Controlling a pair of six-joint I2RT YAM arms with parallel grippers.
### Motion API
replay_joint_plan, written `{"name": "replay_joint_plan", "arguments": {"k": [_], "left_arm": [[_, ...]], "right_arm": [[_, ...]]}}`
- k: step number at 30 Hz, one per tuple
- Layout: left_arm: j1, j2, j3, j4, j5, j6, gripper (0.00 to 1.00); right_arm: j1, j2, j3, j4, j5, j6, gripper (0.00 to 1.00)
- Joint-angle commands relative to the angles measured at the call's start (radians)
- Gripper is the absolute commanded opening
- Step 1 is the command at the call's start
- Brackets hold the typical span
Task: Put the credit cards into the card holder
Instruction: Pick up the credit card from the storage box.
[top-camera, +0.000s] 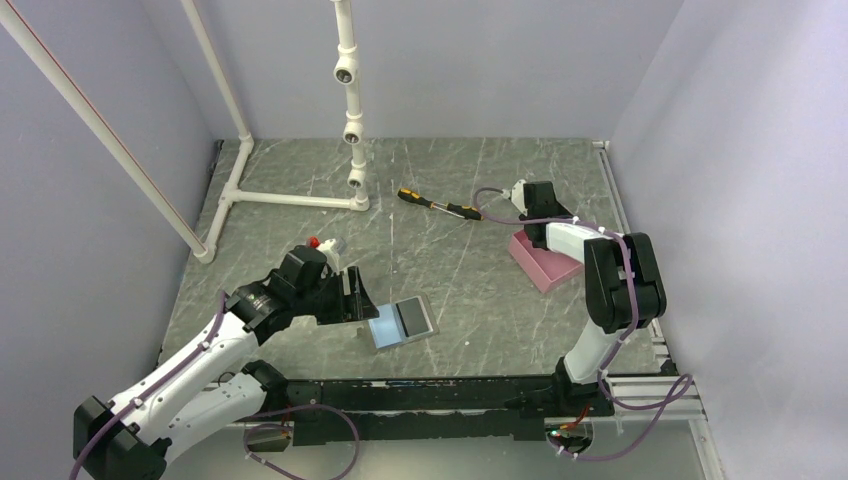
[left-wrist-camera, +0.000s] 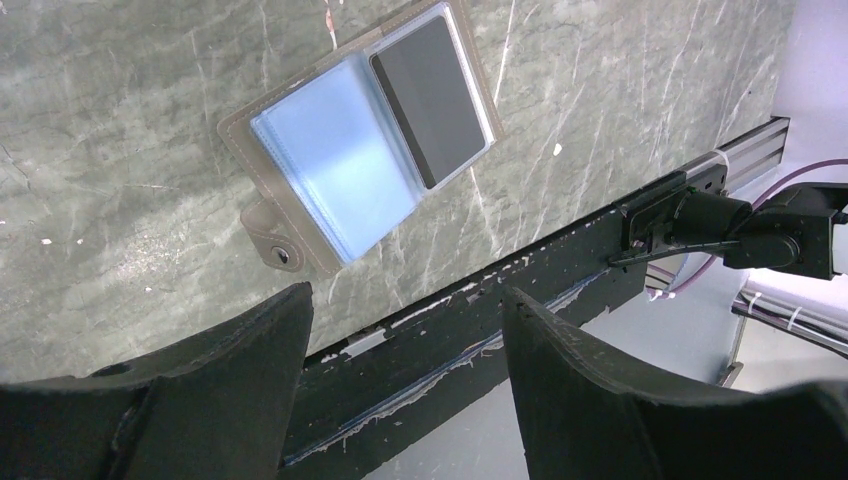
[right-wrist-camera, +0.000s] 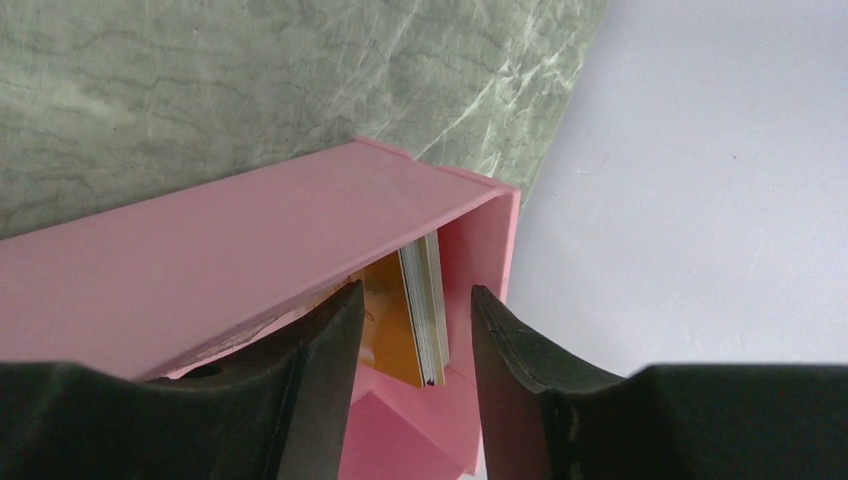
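left gripper (left-wrist-camera: 400, 300): black two-finger jaws spread wide with nothing between them, hovering low over the near edge of the green-grey marbled table (left-wrist-camera: 120, 150)
card holder (left-wrist-camera: 340, 170): small flat grey folding wallet, lying open with its light blue clear pockets facing up, just ahead of the left gripper's fingertips and apart from them
dark grey card (left-wrist-camera: 430, 100): thin rectangular card already in the wallet's pocket, in the half farther from the left gripper
screwdriver (top-camera: 438, 205): yellow-and-black handled tool lying flat, beyond the left gripper and to the left of the right one
pink tray (right-wrist-camera: 250, 260): rectangular pink plastic box directly under the right gripper
credit cards (right-wrist-camera: 420, 310): thin stack on edge with a tan-orange face, inside the tray against its end wall, at the right gripper's fingertips
right gripper (right-wrist-camera: 415, 295): jaws half spread, either side of the stack, pink showing beside one finger, not pinching
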Motion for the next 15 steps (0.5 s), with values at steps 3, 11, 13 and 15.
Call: {"name": "replay_joint_plan", "arguments": {"k": [3,11,13,15], "left_arm": [[0.006,-0.023,0.002,0.005,0.011,0.005,0.74],[0.007,-0.032,-0.004,0.002,0.016,0.002,0.74],[0.007,-0.034,-0.005,0.003,0.018,0.001,0.74],[0.007,-0.035,-0.008,0.009,0.023,-0.002,0.74]], "right_arm": [[0.006,0.005,-0.01,0.057,0.022,-0.01,0.39],[0.004,-0.016,-0.016,0.039,0.009,-0.007,0.34],[0.004,-0.028,-0.026,0.033,-0.01,0.003,0.42],[0.006,-0.043,-0.047,0.039,-0.028,0.012,0.47]]}}
